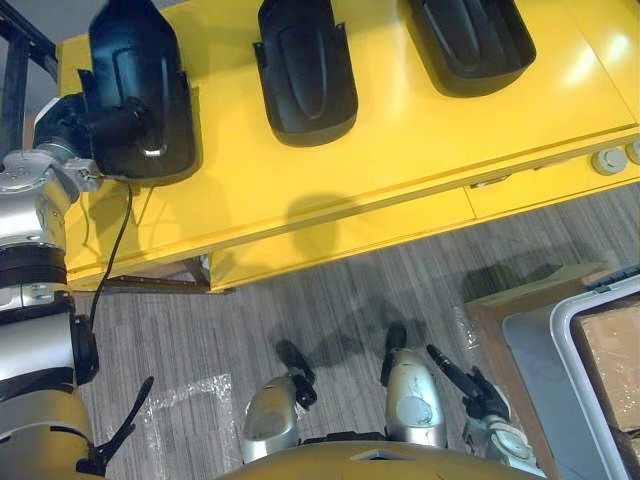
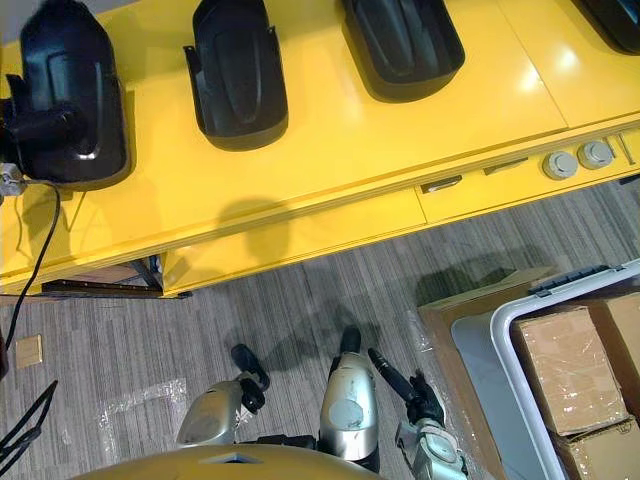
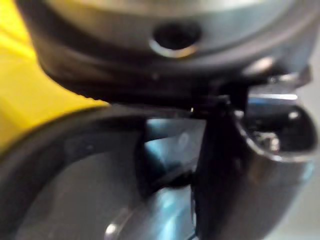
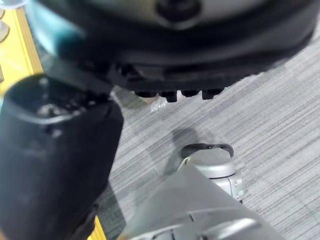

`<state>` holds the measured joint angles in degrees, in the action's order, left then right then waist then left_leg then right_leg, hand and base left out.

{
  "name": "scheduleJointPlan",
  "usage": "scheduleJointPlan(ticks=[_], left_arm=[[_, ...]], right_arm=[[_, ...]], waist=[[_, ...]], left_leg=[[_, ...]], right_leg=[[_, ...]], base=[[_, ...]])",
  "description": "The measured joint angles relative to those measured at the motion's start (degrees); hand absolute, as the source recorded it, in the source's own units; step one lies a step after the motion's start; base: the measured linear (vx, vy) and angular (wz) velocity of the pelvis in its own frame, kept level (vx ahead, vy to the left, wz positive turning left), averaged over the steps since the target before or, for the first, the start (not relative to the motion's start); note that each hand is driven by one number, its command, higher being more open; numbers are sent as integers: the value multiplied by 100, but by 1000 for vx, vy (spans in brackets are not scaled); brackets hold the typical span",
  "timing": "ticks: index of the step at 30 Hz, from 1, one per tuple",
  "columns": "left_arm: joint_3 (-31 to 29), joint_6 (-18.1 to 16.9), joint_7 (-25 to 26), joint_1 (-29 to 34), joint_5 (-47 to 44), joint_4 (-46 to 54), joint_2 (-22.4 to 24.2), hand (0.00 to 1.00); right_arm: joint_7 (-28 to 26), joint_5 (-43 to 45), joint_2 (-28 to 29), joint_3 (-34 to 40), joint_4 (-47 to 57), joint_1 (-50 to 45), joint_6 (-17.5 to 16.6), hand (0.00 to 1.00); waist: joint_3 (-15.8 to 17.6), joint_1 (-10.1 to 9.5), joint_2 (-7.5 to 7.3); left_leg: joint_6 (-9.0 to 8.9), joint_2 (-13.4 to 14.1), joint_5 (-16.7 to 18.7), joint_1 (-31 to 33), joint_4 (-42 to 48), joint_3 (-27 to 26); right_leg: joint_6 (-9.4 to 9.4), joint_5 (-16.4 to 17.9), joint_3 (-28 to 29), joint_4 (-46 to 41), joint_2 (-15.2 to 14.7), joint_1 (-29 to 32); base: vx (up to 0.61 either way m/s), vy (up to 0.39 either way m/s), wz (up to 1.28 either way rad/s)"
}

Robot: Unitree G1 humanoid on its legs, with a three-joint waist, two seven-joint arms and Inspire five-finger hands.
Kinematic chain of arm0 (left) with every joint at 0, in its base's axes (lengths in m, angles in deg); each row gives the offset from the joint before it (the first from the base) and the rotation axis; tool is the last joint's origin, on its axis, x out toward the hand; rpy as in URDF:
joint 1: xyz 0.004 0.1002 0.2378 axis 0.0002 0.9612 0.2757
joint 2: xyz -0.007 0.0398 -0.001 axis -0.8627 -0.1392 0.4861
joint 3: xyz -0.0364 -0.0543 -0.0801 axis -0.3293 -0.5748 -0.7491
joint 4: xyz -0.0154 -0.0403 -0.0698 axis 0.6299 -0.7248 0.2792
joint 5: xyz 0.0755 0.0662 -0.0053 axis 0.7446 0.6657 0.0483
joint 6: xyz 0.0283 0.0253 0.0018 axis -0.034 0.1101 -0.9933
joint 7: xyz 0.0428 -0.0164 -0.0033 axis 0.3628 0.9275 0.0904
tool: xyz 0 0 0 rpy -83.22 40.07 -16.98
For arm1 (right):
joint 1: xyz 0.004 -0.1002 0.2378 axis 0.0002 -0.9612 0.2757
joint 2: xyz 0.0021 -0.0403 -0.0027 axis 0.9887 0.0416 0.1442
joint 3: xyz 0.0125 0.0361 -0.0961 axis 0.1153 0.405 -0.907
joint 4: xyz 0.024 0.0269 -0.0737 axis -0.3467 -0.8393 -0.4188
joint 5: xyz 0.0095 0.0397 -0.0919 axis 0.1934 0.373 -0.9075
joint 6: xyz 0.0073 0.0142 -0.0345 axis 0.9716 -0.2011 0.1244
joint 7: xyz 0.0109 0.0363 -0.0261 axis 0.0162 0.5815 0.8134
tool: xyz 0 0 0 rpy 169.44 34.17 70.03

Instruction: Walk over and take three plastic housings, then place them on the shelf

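The left hand (image 1: 78, 122) is against the leftmost housing (image 1: 140, 80) (1 of 3, long axis pointing away); I can't tell its grip. The right hand (image 2: 415, 395) hangs loose-fingered, far off.

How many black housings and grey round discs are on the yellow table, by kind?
Black housings: 3 (another dark shape is cut off at the picture's edge, not counted)
Grey round discs: 2
Total: 5
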<state>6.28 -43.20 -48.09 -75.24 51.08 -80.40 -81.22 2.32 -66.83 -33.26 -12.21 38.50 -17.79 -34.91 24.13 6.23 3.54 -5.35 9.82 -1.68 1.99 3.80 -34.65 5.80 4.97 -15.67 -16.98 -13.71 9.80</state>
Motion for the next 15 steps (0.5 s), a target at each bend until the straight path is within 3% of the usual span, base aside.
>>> scheduleJointPlan(ticks=[15], left_arm=[[64, 8, 2, 65, 144, -183, 1, 100]], right_arm=[[103, 1, 47, 3, -165, -6, 40, 100]], waist=[[-48, 21, 36]], left_leg=[[1, -3, -1, -174, -10, 65]], right_leg=[[0, 0, -115, 54, -7, -242]], base=[[-5, -4, 2]])
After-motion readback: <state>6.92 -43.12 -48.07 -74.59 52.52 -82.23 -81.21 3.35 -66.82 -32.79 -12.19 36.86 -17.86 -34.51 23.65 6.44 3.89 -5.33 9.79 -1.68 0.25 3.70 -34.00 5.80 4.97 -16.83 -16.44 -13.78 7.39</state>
